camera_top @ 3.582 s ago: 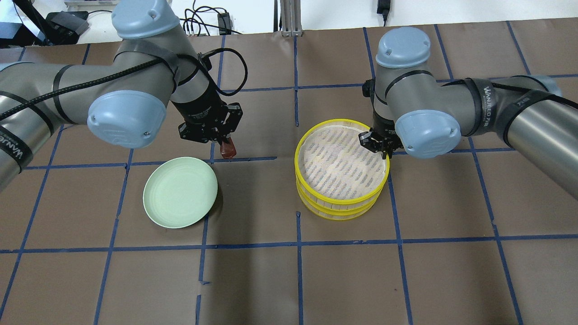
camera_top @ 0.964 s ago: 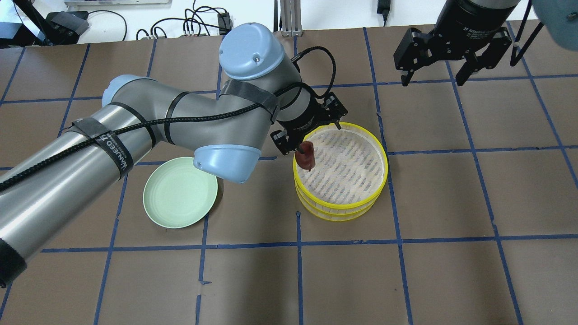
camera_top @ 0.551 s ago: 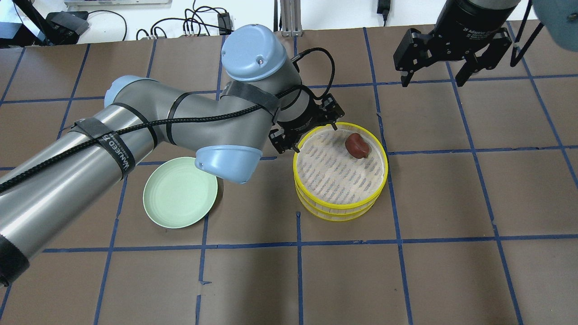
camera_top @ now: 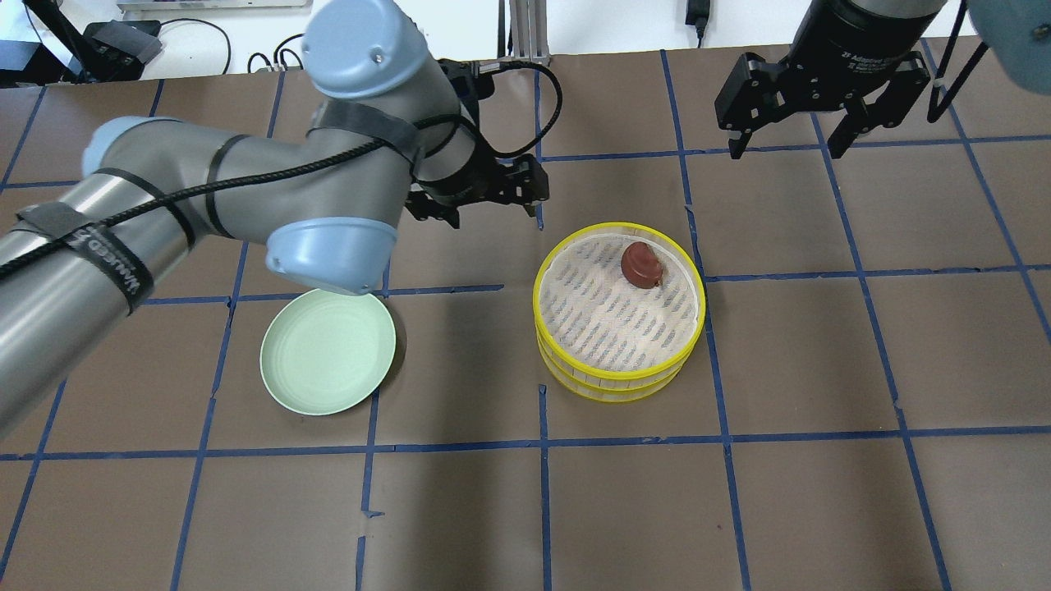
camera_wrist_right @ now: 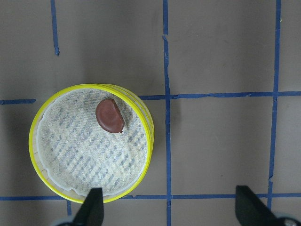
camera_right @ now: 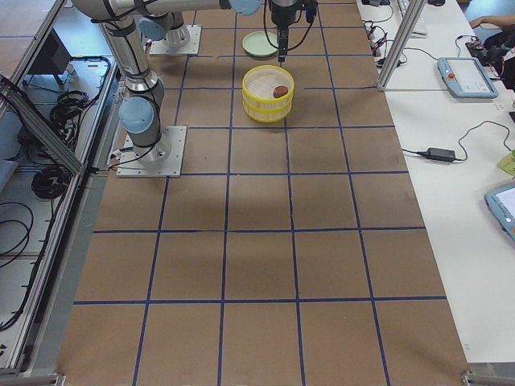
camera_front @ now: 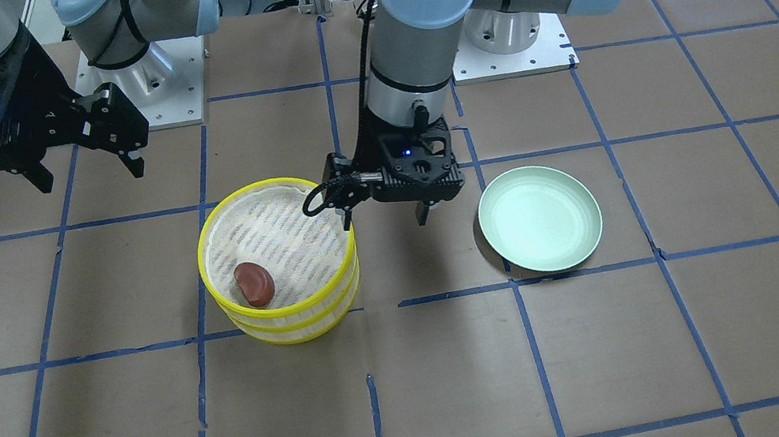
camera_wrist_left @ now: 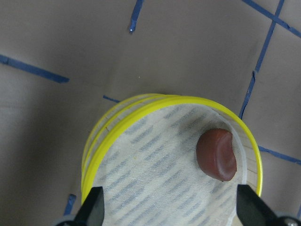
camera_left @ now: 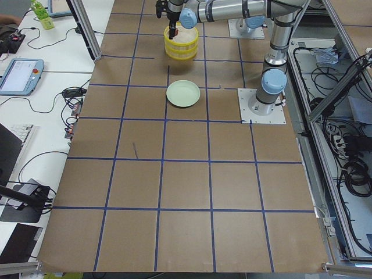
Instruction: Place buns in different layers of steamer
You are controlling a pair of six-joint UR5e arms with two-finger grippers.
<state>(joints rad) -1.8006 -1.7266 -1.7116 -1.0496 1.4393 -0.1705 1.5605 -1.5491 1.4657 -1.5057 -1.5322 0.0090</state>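
Both spread, empty: left gripper (camera_top: 493, 215), right gripper (camera_top: 784, 152). If you jolt yellow-rimmed two-tier steamer (camera_top: 537, 300), dark reddish-brown bun (camera_top: 641, 264) near rim may roll.

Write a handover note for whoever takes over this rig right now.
Left hand: open, empty, raised beside the round yellow-rimmed two-tier steamer, on the side of the pale green plate.
Right hand: open, empty, held high off to the side.
Done: the dark reddish-brown bun lies in the top tier.
Left: the second bun; it shows in no view, and the lower tier's inside is hidden.
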